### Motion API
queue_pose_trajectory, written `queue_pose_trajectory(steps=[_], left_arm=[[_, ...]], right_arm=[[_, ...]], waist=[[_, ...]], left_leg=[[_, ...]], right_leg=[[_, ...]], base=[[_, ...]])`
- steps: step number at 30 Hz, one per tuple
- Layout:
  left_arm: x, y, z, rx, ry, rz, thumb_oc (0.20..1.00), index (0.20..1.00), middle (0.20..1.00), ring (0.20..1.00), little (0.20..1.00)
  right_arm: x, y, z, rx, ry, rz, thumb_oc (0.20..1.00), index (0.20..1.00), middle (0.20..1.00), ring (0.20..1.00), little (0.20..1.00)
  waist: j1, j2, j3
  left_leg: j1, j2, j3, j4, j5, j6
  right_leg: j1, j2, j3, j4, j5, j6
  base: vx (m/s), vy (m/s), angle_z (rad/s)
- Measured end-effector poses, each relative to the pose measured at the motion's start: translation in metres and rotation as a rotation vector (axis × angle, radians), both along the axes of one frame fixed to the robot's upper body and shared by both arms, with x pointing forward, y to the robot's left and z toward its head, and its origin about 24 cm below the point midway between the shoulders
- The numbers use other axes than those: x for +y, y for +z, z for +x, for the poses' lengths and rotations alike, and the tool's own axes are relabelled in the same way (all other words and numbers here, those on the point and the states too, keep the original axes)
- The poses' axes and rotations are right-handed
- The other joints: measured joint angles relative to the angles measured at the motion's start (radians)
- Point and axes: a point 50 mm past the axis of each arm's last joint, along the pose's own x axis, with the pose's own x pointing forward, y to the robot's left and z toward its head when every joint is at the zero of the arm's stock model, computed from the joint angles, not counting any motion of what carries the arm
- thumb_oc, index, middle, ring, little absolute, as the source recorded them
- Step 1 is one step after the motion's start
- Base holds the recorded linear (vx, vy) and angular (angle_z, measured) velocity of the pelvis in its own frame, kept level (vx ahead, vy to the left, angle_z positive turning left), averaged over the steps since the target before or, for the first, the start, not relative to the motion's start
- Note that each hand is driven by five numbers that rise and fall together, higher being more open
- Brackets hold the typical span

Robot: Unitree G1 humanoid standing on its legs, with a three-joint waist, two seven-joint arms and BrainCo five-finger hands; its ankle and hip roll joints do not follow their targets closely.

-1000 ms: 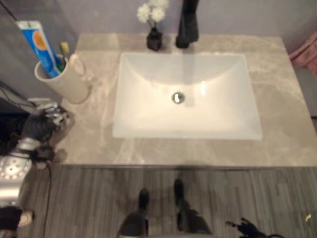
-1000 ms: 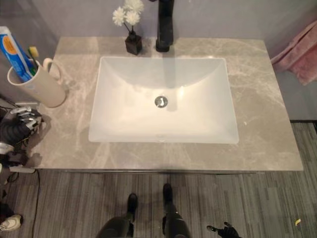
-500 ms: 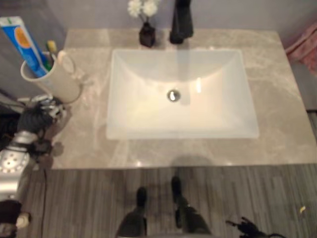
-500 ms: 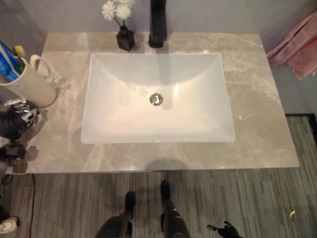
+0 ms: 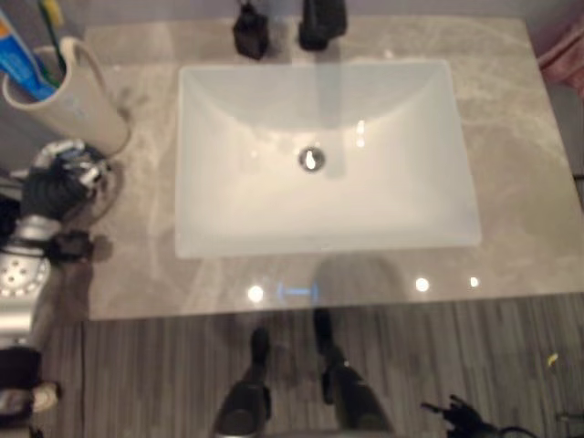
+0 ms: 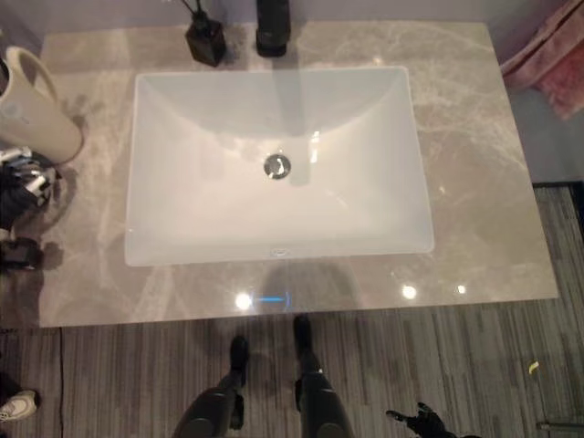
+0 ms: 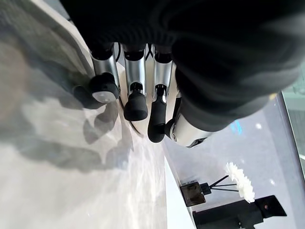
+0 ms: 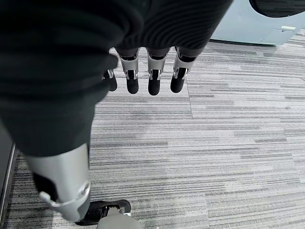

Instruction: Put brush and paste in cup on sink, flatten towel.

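While the scene is viewed from above, its parts read as follows.

Cup: a cream cup [image 5: 75, 99] stands upright on the grey marble counter [image 5: 511, 182], at the counter's far left corner, left of the white sink basin [image 5: 319, 155].
Paste: the blue toothpaste tube [image 5: 20, 66] stands in the cup, long axis near vertical and leaning left, upper end cut off by the frame.
Brush: the toothbrush [image 5: 51, 27], with a green-yellow handle, stands in the cup beside the tube, long axis steep, head end out of frame.
Left hand: the left hand [image 5: 62, 182] rests on the counter just beside the cup's base, on the near side; whether they touch cannot be told. Its fingers [image 7: 136, 98] hang relaxed over the marble and grasp nothing.
Right hand: the right hand [image 8: 147, 71] hangs over the striped floor [image 8: 228, 157], fingers loosely extended, empty.
Towel: a pink towel [image 6: 547, 57] hangs past the counter's far right corner, well apart from both hands.
Back edge: a black faucet [image 6: 272, 26] and a small dark vase [image 6: 204, 40] stand behind the basin.
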Motion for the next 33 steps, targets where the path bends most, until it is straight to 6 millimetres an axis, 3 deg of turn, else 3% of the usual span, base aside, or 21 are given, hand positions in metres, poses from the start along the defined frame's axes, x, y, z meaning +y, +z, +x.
queue_pose_trajectory(steps=[8, 14, 33], left_arm=[[0.000, 0.029, 0.002, -0.081, 0.010, 0.043, 0.200, 0.200, 0.200, 0.200, 0.200], [-0.005, 0.033, 0.007, -0.093, -0.008, 0.045, 0.200, 0.200, 0.200, 0.200, 0.200], [-0.004, -0.014, -0.001, 0.116, -0.036, 0.055, 0.200, 0.200, 0.200, 0.200, 0.200]], right_arm=[[0.000, 0.001, 0.004, -0.019, 0.007, -0.002, 1.000, 1.000, 1.000, 1.000, 1.000], [0.000, 0.002, 0.006, -0.025, 0.014, -0.003, 1.000, 1.000, 1.000, 1.000, 1.000], [-0.004, 0.007, 0.017, -0.043, 0.023, -0.018, 1.000, 1.000, 1.000, 1.000, 1.000]], waist=[[-0.011, -0.014, 0.017], [-0.011, -0.014, 0.019], [0.020, 0.010, 0.008]], left_leg=[[-0.033, 0.004, 0.000, 0.000, 0.000, -0.002], [-0.031, 0.006, -0.001, 0.000, 0.000, -0.002], [0.041, 0.011, -0.035, 0.000, 0.009, -0.014]], right_leg=[[-0.033, 0.004, 0.000, 0.001, 0.004, -0.001], [-0.032, 0.006, 0.000, 0.001, 0.004, -0.001], [0.055, 0.004, -0.036, 0.001, 0.007, -0.005]], base=[[0.00, 0.000, 0.00], [0.00, 0.000, 0.00], [-0.03, -0.004, 0.05]])
